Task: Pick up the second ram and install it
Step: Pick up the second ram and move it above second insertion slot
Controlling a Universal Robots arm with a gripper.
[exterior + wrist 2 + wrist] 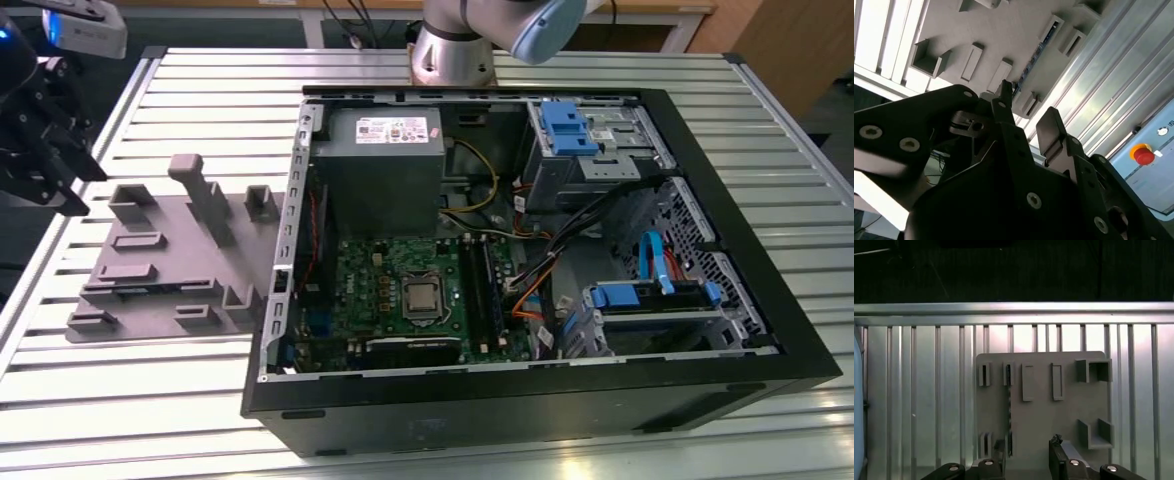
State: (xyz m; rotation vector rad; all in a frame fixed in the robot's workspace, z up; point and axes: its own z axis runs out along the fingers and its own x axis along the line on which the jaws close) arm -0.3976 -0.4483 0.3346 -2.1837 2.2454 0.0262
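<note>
Gripper (1027, 452) — jaws apart — above the second ram (1009, 407) in grey fixture plate (1040, 426)

The exterior view looks steeply down from high up, the open computer case (534, 260) central, the grey fixture plate (160, 270) at its nine o'clock. The first wrist view faces straight down on that plate from above; the second peers obliquely past the gripper (1026, 112), close; all three share the plate
</note>
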